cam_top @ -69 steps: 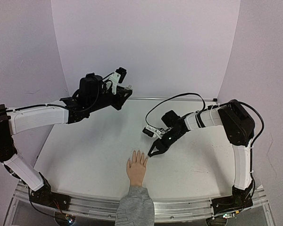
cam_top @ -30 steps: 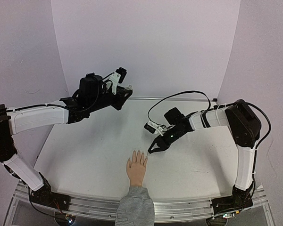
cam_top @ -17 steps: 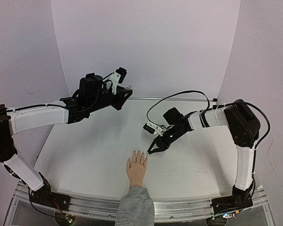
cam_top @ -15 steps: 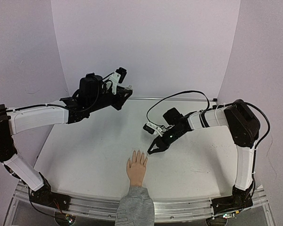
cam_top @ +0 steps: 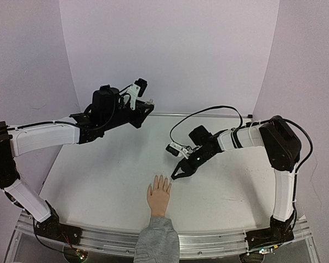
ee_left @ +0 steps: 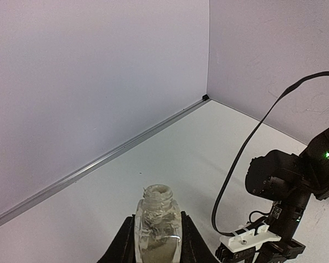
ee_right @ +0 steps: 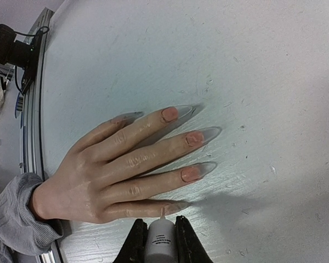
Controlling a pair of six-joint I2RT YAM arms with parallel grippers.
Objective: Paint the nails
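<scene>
Nails [ee_right: 193,138] just beyond right fingers [ee_right: 137,242], tight around white applicator [ee_right: 160,245]; left fingers [ee_left: 124,247] tight around clear bottle [ee_left: 157,227].

Left wrist view. Left claw [ee_left: 157,244] at bottom centre, dark fingers [ee_left: 124,244] pressed on either side of a small clear bottle [ee_left: 157,219]. Bottle upright, uncapped, whitish crust around the open neck, cloudy residue inside.

Beyond it, white bench [ee_left: 170,145] running back to a pale wall [ee_left: 88,71]. Metal strip [ee_left: 98,163] along the foot of the wall, ending at a small black piece [ee_left: 205,97] in the corner.

Lower right: right arm [ee_left: 288,178], black housing, green light [ee_left: 324,155] lit. A black cable [ee_left: 247,159] loops from it up across the side wall. White bracket [ee_left: 249,236] below the housing. Arm well apart from the bottle.
</scene>
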